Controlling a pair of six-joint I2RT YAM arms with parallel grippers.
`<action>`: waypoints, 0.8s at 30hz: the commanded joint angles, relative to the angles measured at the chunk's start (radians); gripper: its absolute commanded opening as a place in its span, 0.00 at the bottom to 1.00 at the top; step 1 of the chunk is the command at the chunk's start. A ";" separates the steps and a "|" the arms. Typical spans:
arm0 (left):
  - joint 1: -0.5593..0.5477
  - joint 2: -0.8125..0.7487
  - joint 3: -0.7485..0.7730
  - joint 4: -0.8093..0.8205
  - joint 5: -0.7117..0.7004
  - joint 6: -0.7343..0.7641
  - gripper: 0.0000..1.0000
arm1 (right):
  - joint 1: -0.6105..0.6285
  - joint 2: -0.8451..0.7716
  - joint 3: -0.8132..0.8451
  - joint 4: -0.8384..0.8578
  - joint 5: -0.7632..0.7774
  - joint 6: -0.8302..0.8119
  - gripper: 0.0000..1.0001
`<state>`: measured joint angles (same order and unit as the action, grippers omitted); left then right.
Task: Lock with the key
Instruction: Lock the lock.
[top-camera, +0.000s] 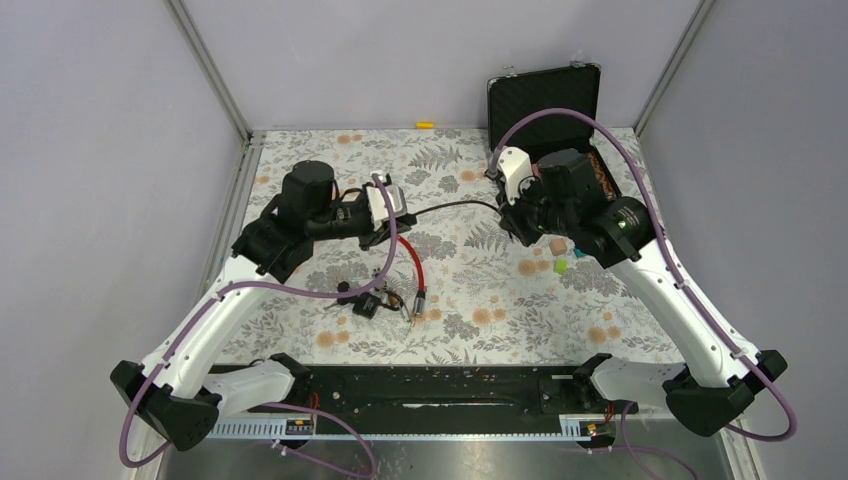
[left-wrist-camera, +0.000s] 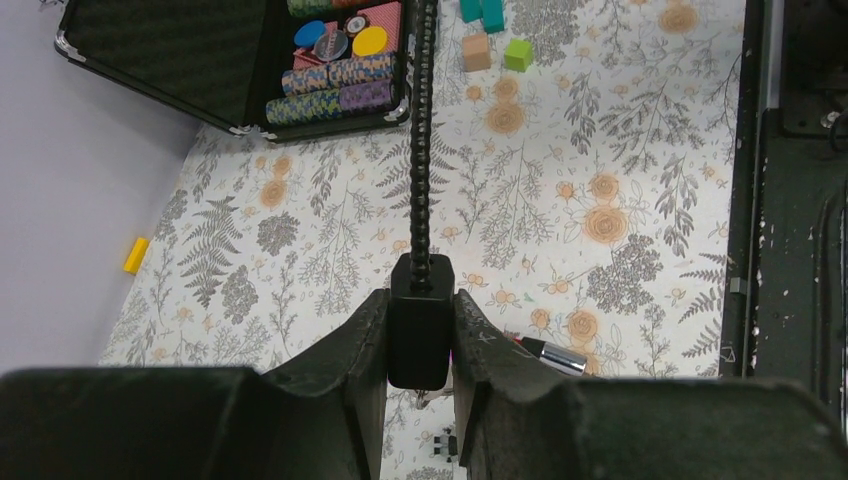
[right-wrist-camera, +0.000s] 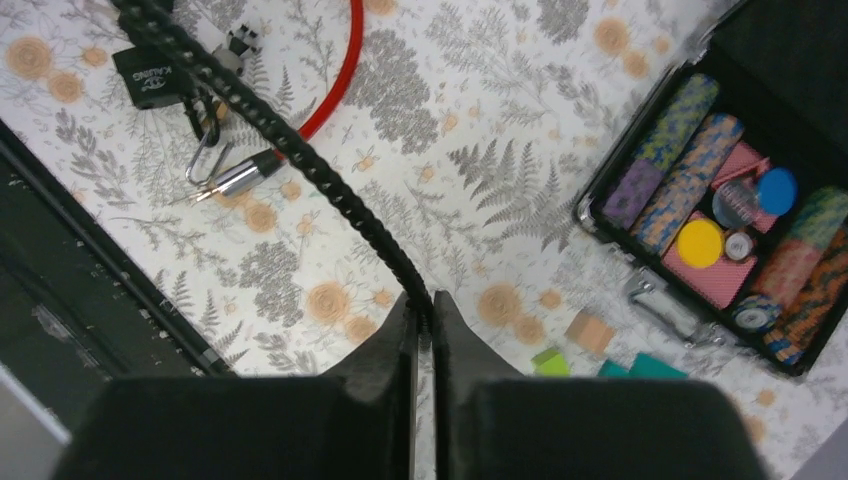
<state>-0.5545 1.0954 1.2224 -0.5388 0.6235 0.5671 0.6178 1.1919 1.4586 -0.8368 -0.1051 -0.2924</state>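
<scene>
left gripper (left-wrist-camera: 420, 345) right at lens, fingers squeezed on black lock body (left-wrist-camera: 420, 300), beaded cable (left-wrist-camera: 420, 150) running straight up frame. right gripper (right-wrist-camera: 424, 325) pinched onto cable's far end. loose keys (right-wrist-camera: 203, 160) on table by small padlock (right-wrist-camera: 150, 75), upper left of right wrist view. nearer left arm imo, both hands busy tho. open case (left-wrist-camera: 160, 50) upper right, poker chips (left-wrist-camera: 330, 85) inside.

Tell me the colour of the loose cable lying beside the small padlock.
The loose cable is red, with a silver tip; the right wrist view shows it best.
</scene>
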 joint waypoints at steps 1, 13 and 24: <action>0.007 0.005 0.053 0.135 0.054 -0.102 0.00 | -0.012 0.020 0.055 -0.009 -0.066 0.057 0.00; 0.007 0.048 -0.102 0.700 0.294 -0.716 0.00 | -0.013 -0.079 -0.116 0.708 -0.341 0.594 0.00; 0.005 0.056 -0.123 0.698 0.301 -0.679 0.00 | -0.012 -0.053 -0.149 0.983 -0.387 0.782 0.00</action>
<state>-0.5453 1.1770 1.1118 0.0612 0.8883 -0.1436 0.6014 1.1202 1.2957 -0.0235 -0.4156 0.4080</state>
